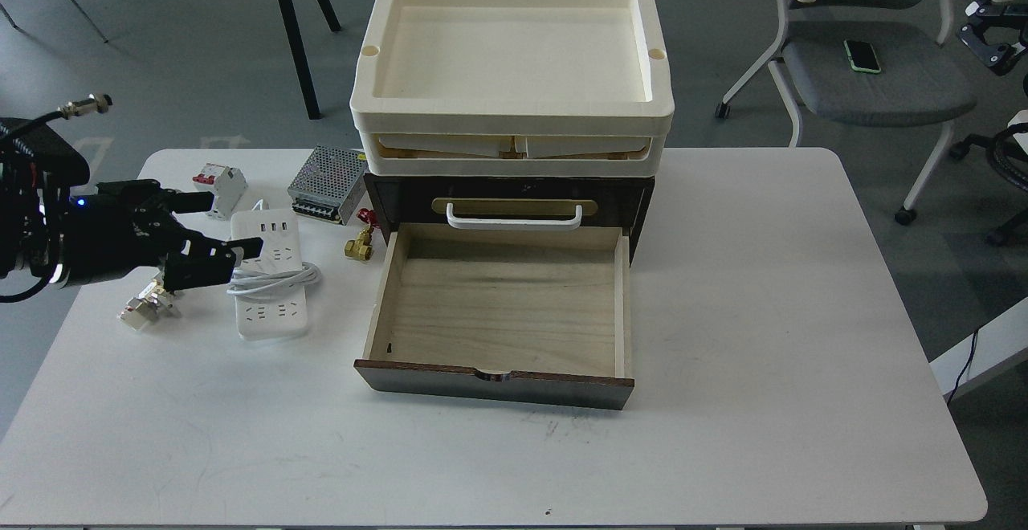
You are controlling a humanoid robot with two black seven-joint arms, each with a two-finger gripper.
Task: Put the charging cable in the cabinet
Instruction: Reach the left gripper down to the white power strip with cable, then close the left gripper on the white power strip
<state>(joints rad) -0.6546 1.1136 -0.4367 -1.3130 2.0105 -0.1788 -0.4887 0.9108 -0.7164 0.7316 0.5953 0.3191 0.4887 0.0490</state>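
The charging cable (271,315) is a white power strip with its cord coiled round the middle, lying flat on the table left of the cabinet. The cabinet (401,197) is a dark brown box with its pale wood drawer (494,383) pulled out and empty, and a white handle (514,225) above it. My left gripper (218,226) is open, well above the table at the strip's upper left end, with one finger over its edge. It holds nothing. My right gripper (986,32) is high at the far right edge, small and dark.
Cream trays (514,116) are stacked on the cabinet. A circuit breaker (221,185), a perforated metal box (325,191), a brass valve (359,247) and a metal fitting (143,305) lie around the strip. A chair (875,72) with a phone stands behind the table (763,313).
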